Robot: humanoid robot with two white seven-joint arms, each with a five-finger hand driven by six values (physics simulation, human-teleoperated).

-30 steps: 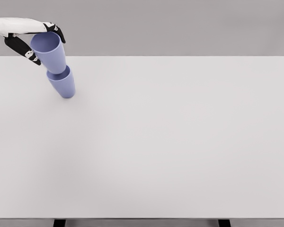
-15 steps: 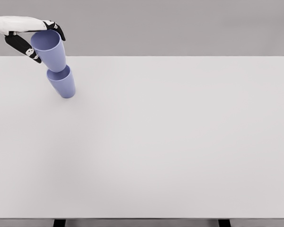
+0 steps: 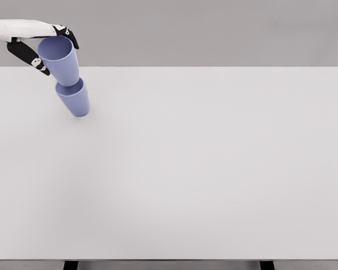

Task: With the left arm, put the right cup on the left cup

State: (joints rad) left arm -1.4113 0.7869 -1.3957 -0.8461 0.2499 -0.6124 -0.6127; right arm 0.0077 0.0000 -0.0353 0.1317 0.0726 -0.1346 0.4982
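Two blue cups are one above the other at the far left of the white table (image 3: pixel 203 169). The lower cup (image 3: pixel 76 101) rests on the table, leaning slightly left. The upper cup (image 3: pixel 61 63) has its base just above the lower cup's mouth and tilts the same way. My left hand (image 3: pixel 58 55) comes in from the upper left and is shut on the upper cup near its rim, with the thumb on the left side and black fingers (image 3: pixel 68 35) over the far edge. The right arm does not show.
The table's far edge runs just behind the cups, with a grey wall beyond it. Two dark table legs (image 3: pixel 71 265) show under the near edge.
The left hand and the upper cup have shifted very slightly up and to the right. The lower cup has stayed where it was.
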